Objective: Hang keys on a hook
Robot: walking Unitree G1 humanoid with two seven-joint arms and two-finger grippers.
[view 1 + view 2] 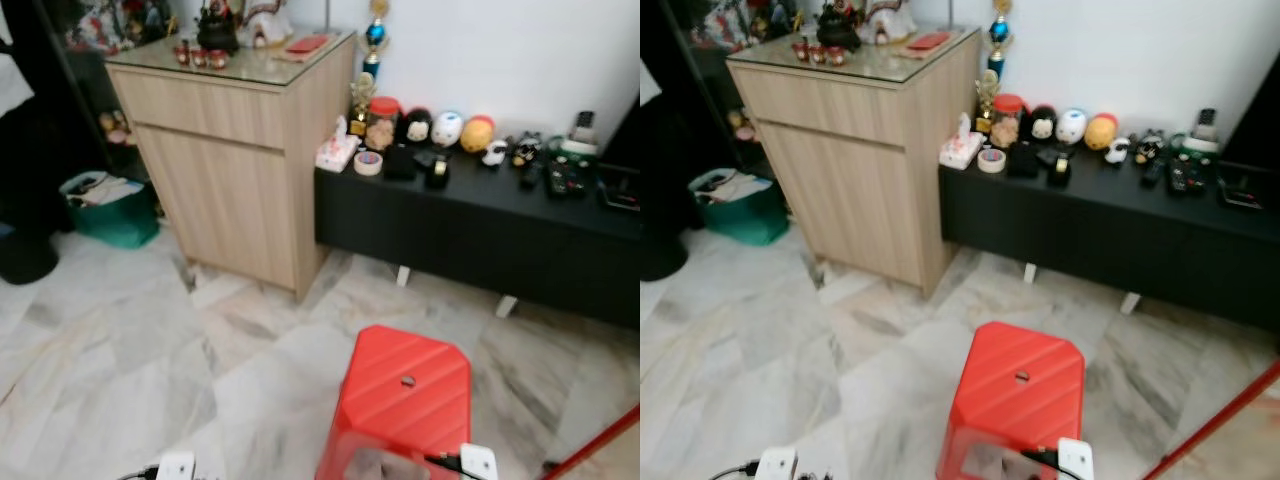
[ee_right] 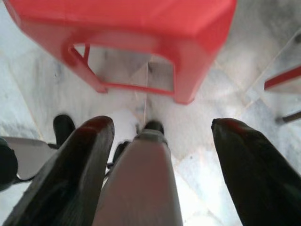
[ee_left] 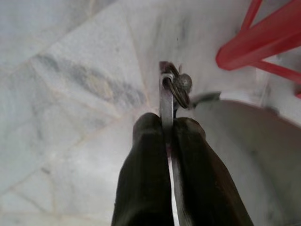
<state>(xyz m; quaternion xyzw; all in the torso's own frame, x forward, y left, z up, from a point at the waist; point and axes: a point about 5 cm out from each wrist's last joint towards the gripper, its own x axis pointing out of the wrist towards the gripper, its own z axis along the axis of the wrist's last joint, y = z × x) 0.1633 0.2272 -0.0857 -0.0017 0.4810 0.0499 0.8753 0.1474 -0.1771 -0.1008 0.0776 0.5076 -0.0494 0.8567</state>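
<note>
Centre of the left wrist view: left gripper (image 3: 168,136) clenched on the keys (image 3: 171,89), a flat metal blade pinched edge-on between the two black fingers (image 3: 146,169), with a wire ring and a small round fob projecting just past the fingertips. Behind, pale marble floor (image 3: 70,70); at upper right of that frame, legs of the red stool (image 3: 263,37).

Lower half of the right wrist view: right gripper (image 2: 160,136) spread wide and empty, hanging low above the floor, with the red stool across the top of the frame.

Head views: wooden cabinet (image 1: 235,150) at upper left, black low bench (image 1: 470,225) with small ornaments at right, red stool at lower centre. No hook discernible anywhere; presumably elsewhere in the room.

Handling, as judged: light, rigid, smooth metal, prone to pivoting or slipping between the pads if knocked; not fragile. Grip on the blade appears well chosen, leaving the ring free to drop over a hook. Ring likely to swing loosely, hence slow approach advisable.
</note>
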